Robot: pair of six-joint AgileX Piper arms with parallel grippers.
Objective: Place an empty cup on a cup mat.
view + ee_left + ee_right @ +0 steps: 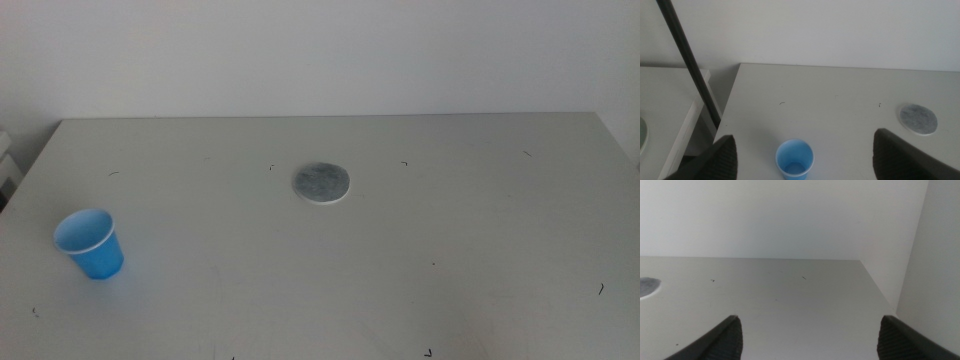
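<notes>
The cup (89, 243) stands upright at the table's (450, 260) left side, w/ the left gripper (805, 152) above it, jaws wide apart. The cup mat (321, 183) lies flat near the centre, well apart from the cup. The right gripper (810, 335) is also spread wide, over the bare right side.

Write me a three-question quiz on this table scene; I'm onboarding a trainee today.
1. True or false: the cup already stands on the cup mat.
2. Which claw has the cup in line between its jaws? A. left claw B. right claw
3. Fill in: in the middle view, the cup stands upright near the table's ____ edge.

Key
1. False; it stands apart on the bare table.
2. A; both claws are open, holding nothing.
3. Left.
</notes>
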